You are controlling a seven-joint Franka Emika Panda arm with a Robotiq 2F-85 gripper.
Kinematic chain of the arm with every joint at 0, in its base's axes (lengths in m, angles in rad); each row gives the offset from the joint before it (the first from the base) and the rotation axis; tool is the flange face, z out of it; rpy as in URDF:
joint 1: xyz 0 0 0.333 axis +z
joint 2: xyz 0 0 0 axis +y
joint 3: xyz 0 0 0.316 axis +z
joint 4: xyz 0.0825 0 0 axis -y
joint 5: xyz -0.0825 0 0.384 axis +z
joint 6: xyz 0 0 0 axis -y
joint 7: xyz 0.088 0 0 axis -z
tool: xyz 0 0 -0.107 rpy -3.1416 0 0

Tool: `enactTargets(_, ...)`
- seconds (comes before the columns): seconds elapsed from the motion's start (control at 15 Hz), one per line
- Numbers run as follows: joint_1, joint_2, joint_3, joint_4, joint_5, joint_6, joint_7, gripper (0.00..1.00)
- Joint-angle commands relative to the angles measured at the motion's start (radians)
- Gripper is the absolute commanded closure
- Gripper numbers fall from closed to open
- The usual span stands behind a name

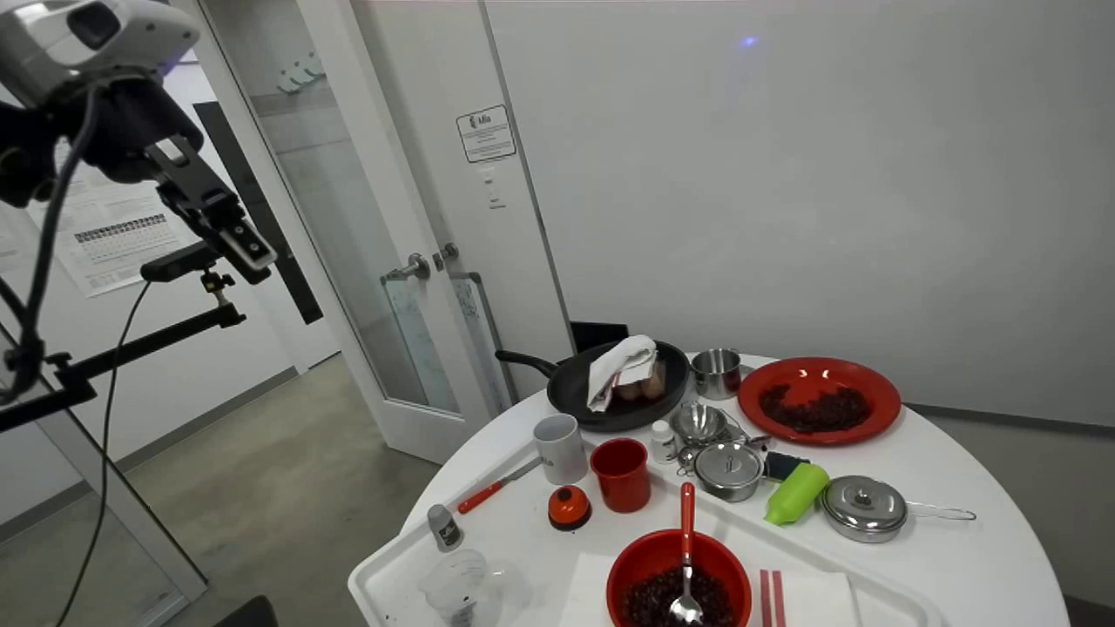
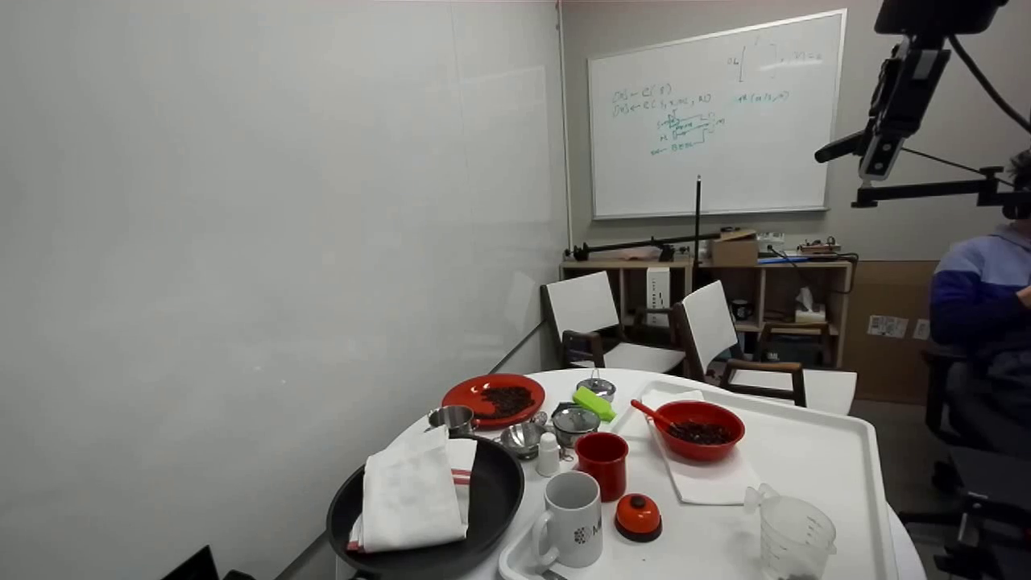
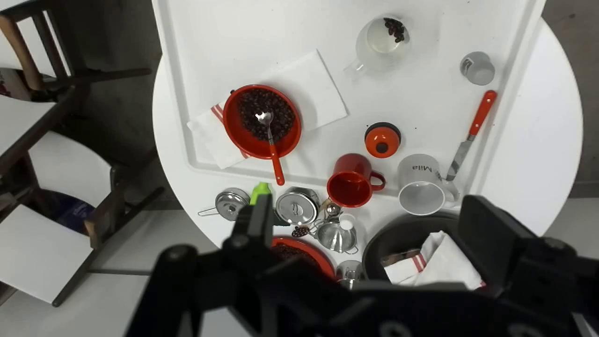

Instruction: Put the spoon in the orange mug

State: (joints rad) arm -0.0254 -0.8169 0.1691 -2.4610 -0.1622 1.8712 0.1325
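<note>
The spoon has a red-orange handle point(image 1: 688, 522) and a metal head. It leans in the red bowl point(image 1: 620, 570), its head on dark beans and its handle over the rim. The spoon also shows in an exterior view point(image 2: 651, 412) and in the wrist view point(image 3: 275, 161). The orange mug looks red point(image 1: 622, 483); it stands upright on the tray's edge, also seen in an exterior view point(image 2: 602, 466) and the wrist view point(image 3: 353, 164). Its visible inside looks empty. My gripper point(image 3: 368, 203) is open and empty, high above the table, in both exterior views point(image 1: 253, 259) point(image 2: 879, 161).
A white mug point(image 3: 419, 171), an orange timer point(image 3: 383, 140) and a knife point(image 3: 482, 112) are near the red mug. A measuring cup point(image 3: 381, 44) stands on the white tray point(image 1: 392, 566). Behind are a black pan point(image 1: 575, 392), metal pots point(image 1: 730, 470) and a red plate point(image 1: 884, 405).
</note>
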Motion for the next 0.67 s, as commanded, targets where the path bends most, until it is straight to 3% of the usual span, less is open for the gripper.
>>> enactTargets(0.0,-0.007,0.033,0.004,0.013,-0.031,0.017,0.046,0.0)
enactTargets(0.27,-0.03,0.169,-0.011,0.037,-0.12,0.148,0.018,0.0)
enactTargets(0.6,-0.069,0.456,-0.046,0.122,-0.215,0.301,-0.004,0.0)
